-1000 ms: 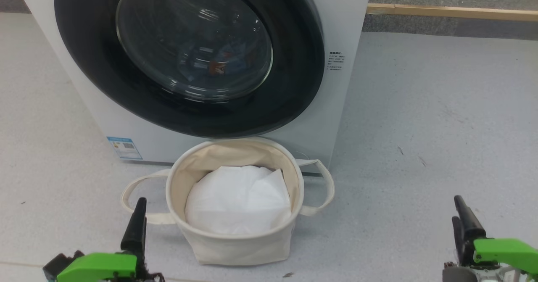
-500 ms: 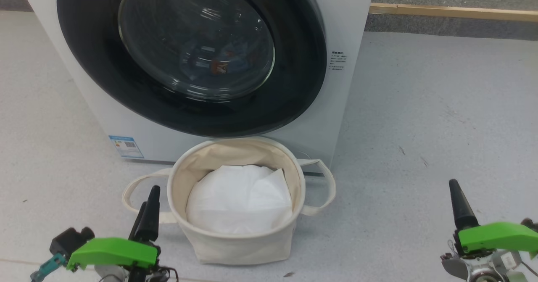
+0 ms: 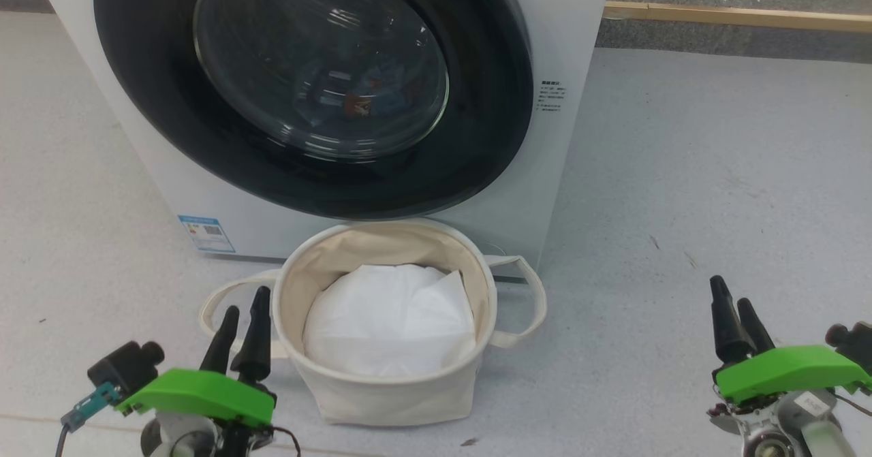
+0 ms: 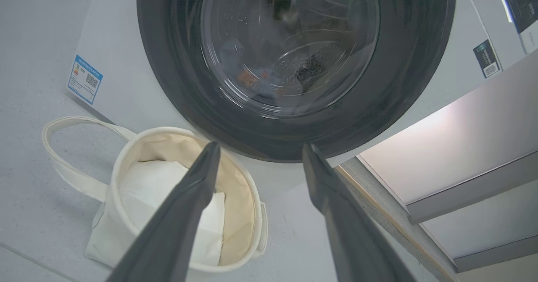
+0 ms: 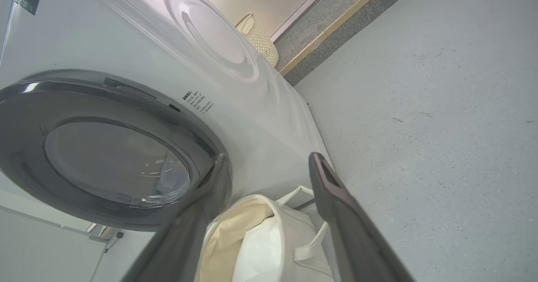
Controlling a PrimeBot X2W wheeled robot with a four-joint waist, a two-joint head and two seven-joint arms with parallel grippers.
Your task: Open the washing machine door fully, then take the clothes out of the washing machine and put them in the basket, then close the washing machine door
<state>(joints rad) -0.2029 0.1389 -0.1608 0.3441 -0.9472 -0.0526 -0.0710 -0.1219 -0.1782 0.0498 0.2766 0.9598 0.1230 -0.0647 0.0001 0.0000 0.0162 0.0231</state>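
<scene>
The white washing machine (image 3: 572, 35) fills the top left of the head view. Its black-rimmed washing machine door (image 3: 490, 103) sits flush and shut. Through the glass the light blue clothes (image 3: 361, 103) lie in the drum, also seen in the left wrist view (image 4: 252, 78). The cream basket (image 3: 381, 402) stands on the floor right below the door, with a plain white sheet (image 3: 388, 321) inside. My left gripper (image 3: 245, 304) is open just left of the basket, by its handle loop. My right gripper (image 3: 730, 292) is open far to the right, over bare floor. Both hold nothing (image 4: 260, 147) (image 5: 270, 158).
A blue label sticker (image 3: 206, 232) marks the machine's lower left corner. A wooden strip (image 3: 736, 16) edges the grey floor (image 3: 681, 171) at the back. A pale shelf unit (image 4: 462, 156) stands beside the machine. A wicker basket (image 5: 260, 42) sits behind it.
Both grippers have come up and forward in the head view and turned so that both fingers of each show. The left one has moved closer to the basket. The camera shifted slightly.
</scene>
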